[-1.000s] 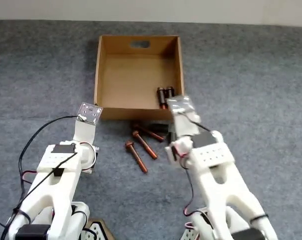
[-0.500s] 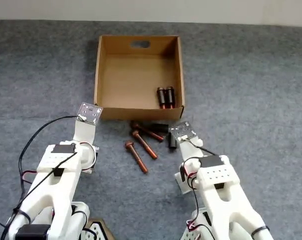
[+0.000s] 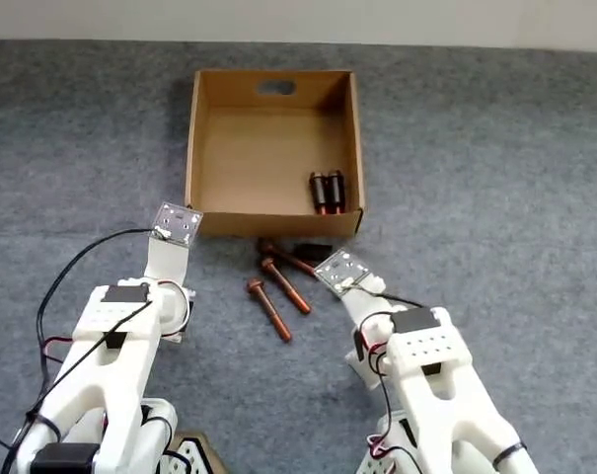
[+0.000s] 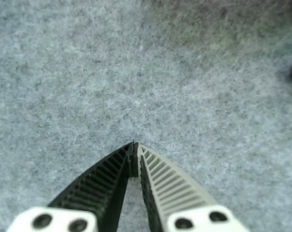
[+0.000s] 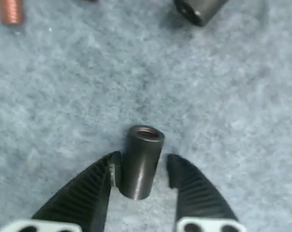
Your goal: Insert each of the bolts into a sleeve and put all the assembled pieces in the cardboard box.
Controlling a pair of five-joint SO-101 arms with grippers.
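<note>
A black sleeve [image 5: 140,164] lies on the grey carpet between the fingers of my right gripper [image 5: 142,159], which is open around it; one finger sits close against it. A second sleeve [image 5: 199,8] and a copper bolt tip [image 5: 11,12] lie farther off. In the high view three copper bolts [image 3: 278,286] lie just in front of the cardboard box [image 3: 193,148], with a black sleeve [image 3: 313,252] beside them and my right arm's wrist [image 3: 342,274] over that spot. Two assembled pieces [image 3: 328,191] rest inside the box. My left gripper [image 4: 134,154] is shut over bare carpet, holding nothing.
The box's front wall [image 3: 278,223] stands right behind the bolts. My left arm [image 3: 130,326] sits to the left of the bolts, with a black cable [image 3: 71,272] looping off it. Open carpet lies on both sides of the box.
My right arm has drawn back from over the box's front corner and come down over the sleeves in front of the box. The left arm has kept still.
</note>
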